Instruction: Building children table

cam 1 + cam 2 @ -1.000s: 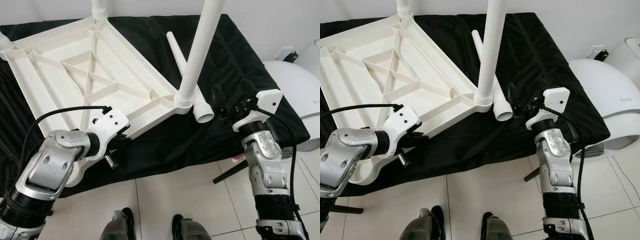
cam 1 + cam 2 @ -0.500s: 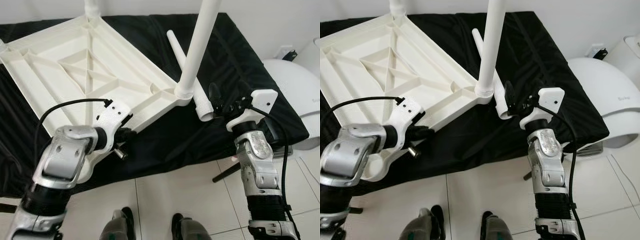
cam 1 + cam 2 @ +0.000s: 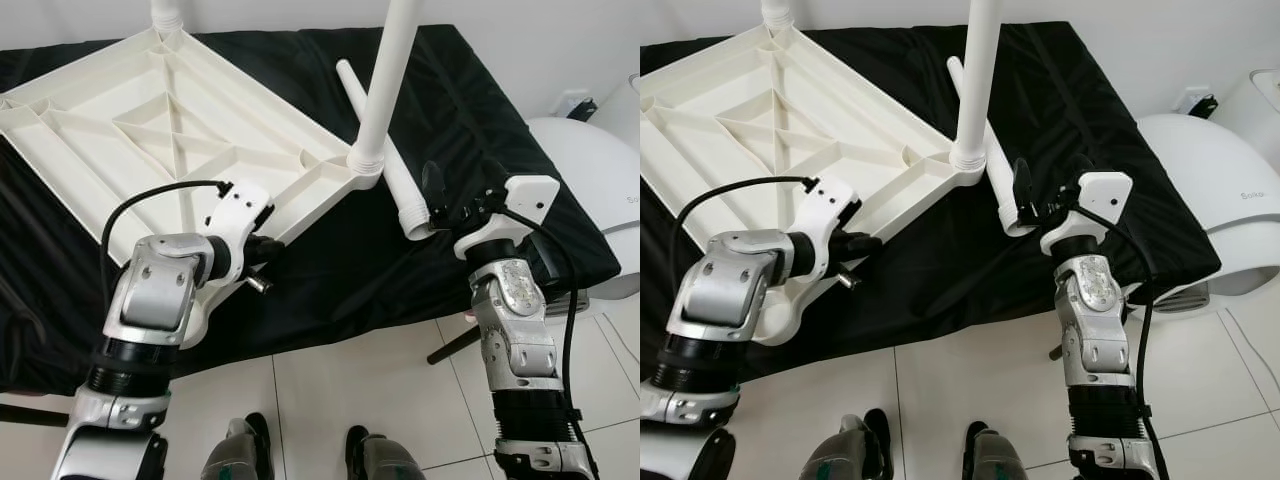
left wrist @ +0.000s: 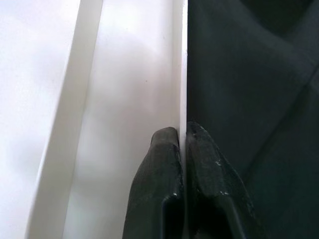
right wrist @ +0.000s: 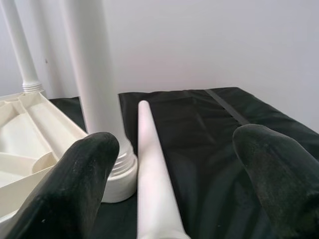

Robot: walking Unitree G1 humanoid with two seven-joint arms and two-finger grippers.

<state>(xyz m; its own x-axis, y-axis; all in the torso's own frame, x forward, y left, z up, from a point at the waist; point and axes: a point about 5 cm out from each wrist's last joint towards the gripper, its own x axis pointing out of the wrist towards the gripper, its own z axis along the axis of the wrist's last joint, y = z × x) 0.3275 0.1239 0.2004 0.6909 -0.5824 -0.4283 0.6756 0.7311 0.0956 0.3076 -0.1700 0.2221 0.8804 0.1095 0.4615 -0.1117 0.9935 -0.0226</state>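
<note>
The white tabletop (image 3: 170,150) lies upside down on a black-draped table (image 3: 470,110). One white leg (image 3: 385,80) stands screwed into its near right corner, and another leg (image 3: 165,15) into the far corner. A loose leg (image 3: 385,150) lies on the cloth beside it, threaded end (image 3: 418,225) toward me. My left gripper (image 4: 182,137) is shut on the tabletop's thin near rim (image 4: 182,74); it is also seen from above, left gripper (image 3: 262,250). My right gripper (image 5: 174,142) is open, its fingers on either side of the loose leg (image 5: 152,164) near the threaded end, not touching it.
A white rounded appliance (image 3: 590,170) stands on the floor to the right of the table. A black table strut (image 3: 460,345) slants to the tiled floor under the right edge. My feet (image 3: 240,460) are close to the table's front edge.
The tabletop has slid away from me and turned a little, my left gripper still on its rim with the elbow raised. The right gripper stays open at the loose leg's end.
</note>
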